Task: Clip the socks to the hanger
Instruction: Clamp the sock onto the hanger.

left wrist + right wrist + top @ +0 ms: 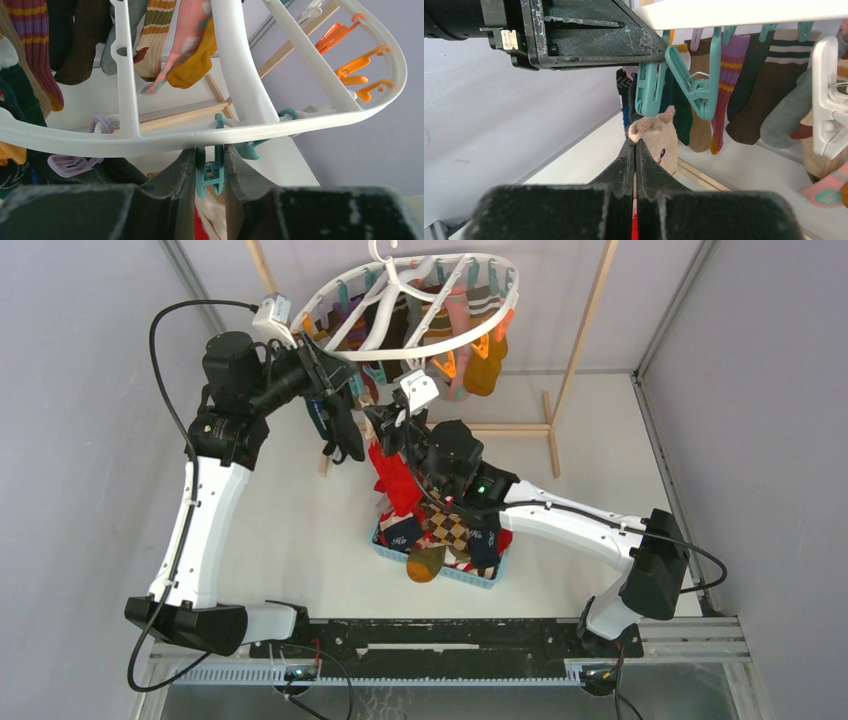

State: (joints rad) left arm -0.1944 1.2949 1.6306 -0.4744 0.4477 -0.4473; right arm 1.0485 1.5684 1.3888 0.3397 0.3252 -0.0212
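The large oval white plastic drying hanger (pixel 150 139) is hanging from its hook at the back of the table, with several assorted socks (pixel 482 358) already dangling from clips on its far side. The left arm is reaching up and forward, its wrist bent so that the left gripper (pixel 210 167) is meeting the near rim from below. The right arm is stretching across the middle of the table and angling upward toward the same spot.

Below them, a light blue plastic basket (pixel 460 575) is holding the socks waiting their turn, near enough for the right arm to reach.

The right gripper (pixel 635 150) is pinching the fuzzy cream cuff of a red fabric sock (pixel 655 132), fingers pressed together on it, and is presenting that cuff just beneath a small teal plastic clip (pixel 646 90). The left gripper's fingers are closing against both sides of that clip, apparently squeezing it to spread its mouth. The cuff is sitting just under the clip, not yet in it.
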